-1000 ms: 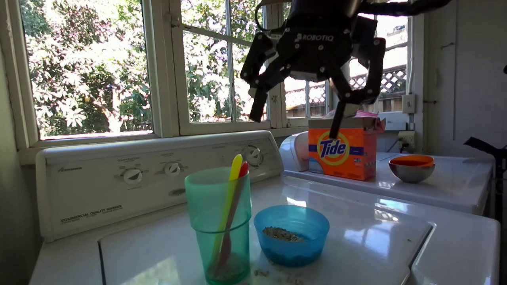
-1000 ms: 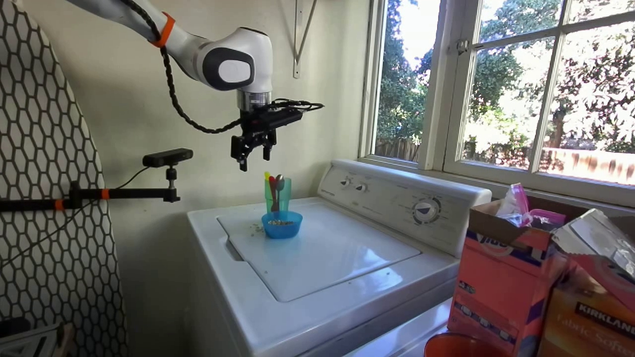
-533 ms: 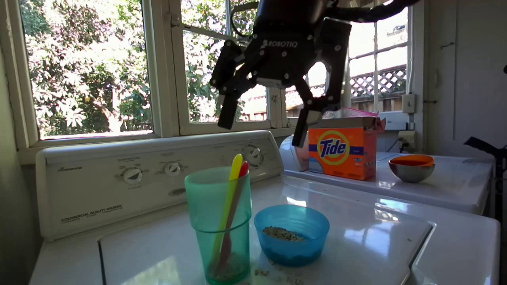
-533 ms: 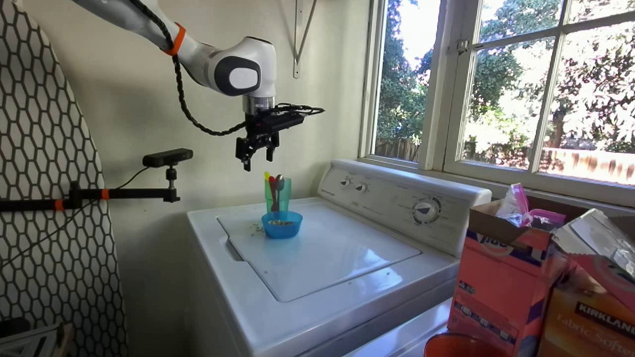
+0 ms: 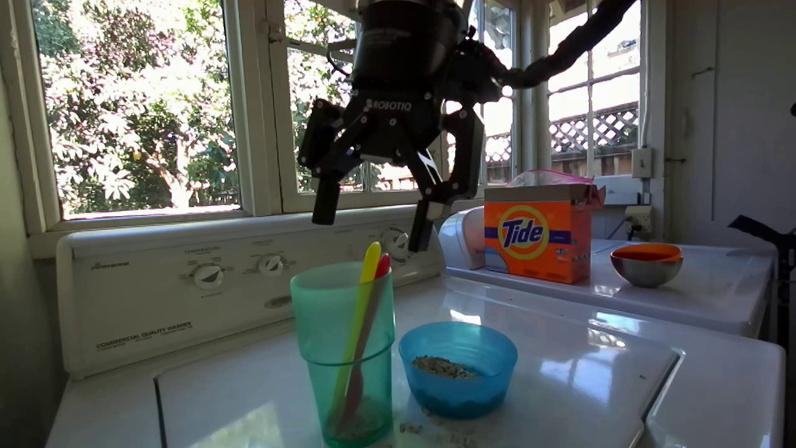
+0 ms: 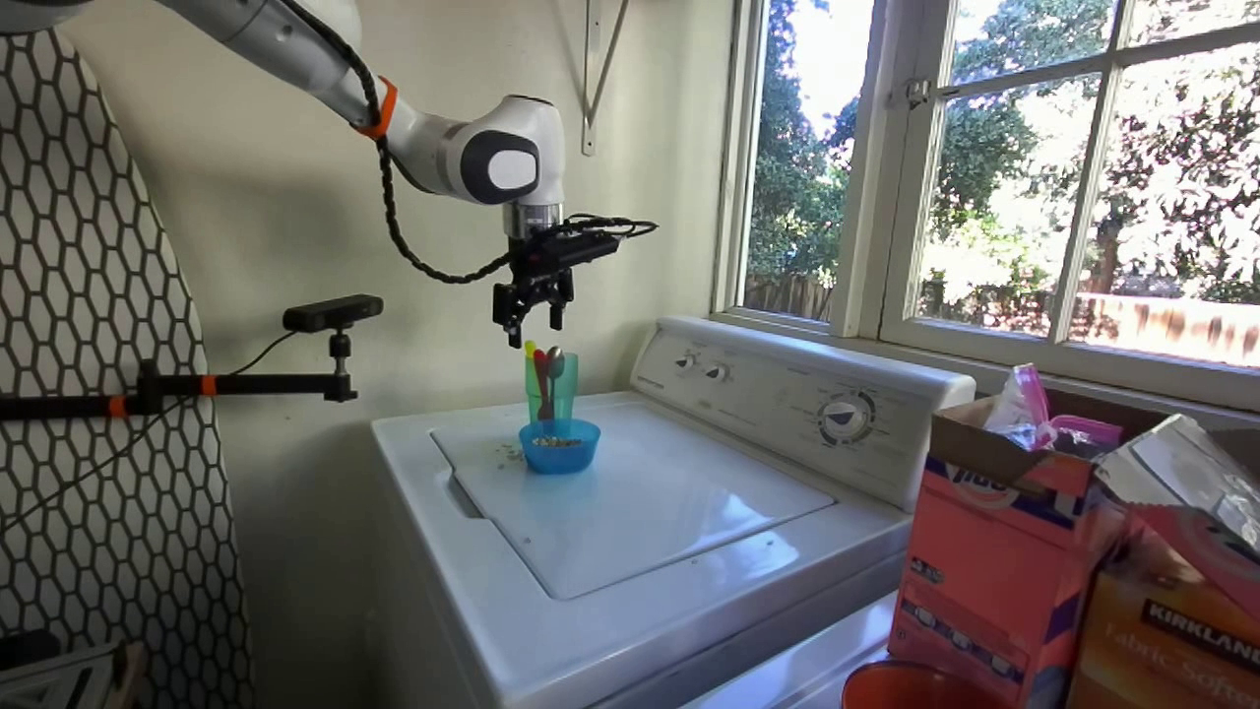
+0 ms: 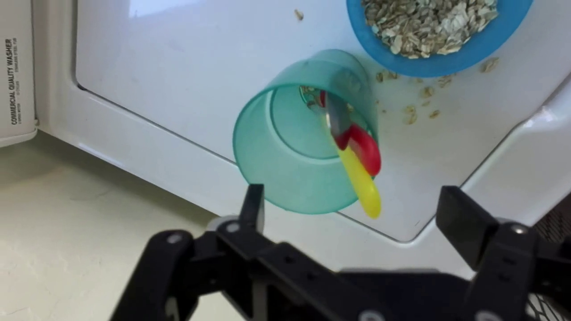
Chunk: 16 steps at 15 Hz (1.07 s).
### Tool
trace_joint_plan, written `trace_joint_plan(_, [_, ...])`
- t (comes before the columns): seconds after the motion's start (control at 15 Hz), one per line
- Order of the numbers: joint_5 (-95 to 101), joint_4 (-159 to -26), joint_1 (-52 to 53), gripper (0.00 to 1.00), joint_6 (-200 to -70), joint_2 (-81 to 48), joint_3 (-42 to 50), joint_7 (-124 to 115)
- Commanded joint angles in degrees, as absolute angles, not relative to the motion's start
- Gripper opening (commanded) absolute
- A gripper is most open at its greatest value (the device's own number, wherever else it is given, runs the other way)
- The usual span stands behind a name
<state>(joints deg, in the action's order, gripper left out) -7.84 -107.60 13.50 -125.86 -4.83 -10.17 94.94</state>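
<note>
My gripper (image 5: 373, 233) is open and empty. It hangs in the air above a translucent green cup (image 5: 323, 330), touching nothing. The cup stands upright on the washer lid; in the wrist view the cup (image 7: 285, 183) lies ahead of and between the fingers. A yellow handle (image 7: 363, 187) and a red handle (image 7: 368, 149) lean out over its rim. A metal spoon bowl (image 6: 556, 364) also shows at the cup's top. A blue bowl (image 5: 460, 401) stands beside the cup and holds oat flakes (image 7: 428, 26).
The white washer (image 6: 650, 532) has a raised control panel (image 5: 186, 298). Loose flakes (image 7: 410, 111) lie near the bowl. A Tide box (image 5: 535, 242) and stacked bowls (image 5: 647, 270) stand on the neighbouring machine. A camera on a bar (image 6: 333, 313) stands near the wall.
My open gripper has moved down and toward the cup: leftward and lower in an exterior view, rightward and slightly lower in an exterior view. The cup, handles and bowl have not moved.
</note>
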Motion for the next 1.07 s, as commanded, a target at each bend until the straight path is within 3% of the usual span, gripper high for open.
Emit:
trace_joint_plan(0.0, [-8.86, -102.78, 11.94, 0.99, -122.68, -8.79, -11.25, 97.40])
trace_joint_plan(0.53, [-12.01, -98.20, 9.48, 1.00, -113.97, -10.60, -11.75, 104.94])
trace_joint_plan(0.67, [-11.60, -98.68, 9.40, 0.92, -112.87, -9.17, -11.60, 104.14])
trace_joint_plan(0.8, [-11.23, -100.70, 9.60, 0.94, -113.87, -7.14, -11.55, 102.82])
trace_joint_plan(1.0, [-10.99, -105.01, 9.71, 0.88, -115.60, -3.20, -11.35, 101.00])
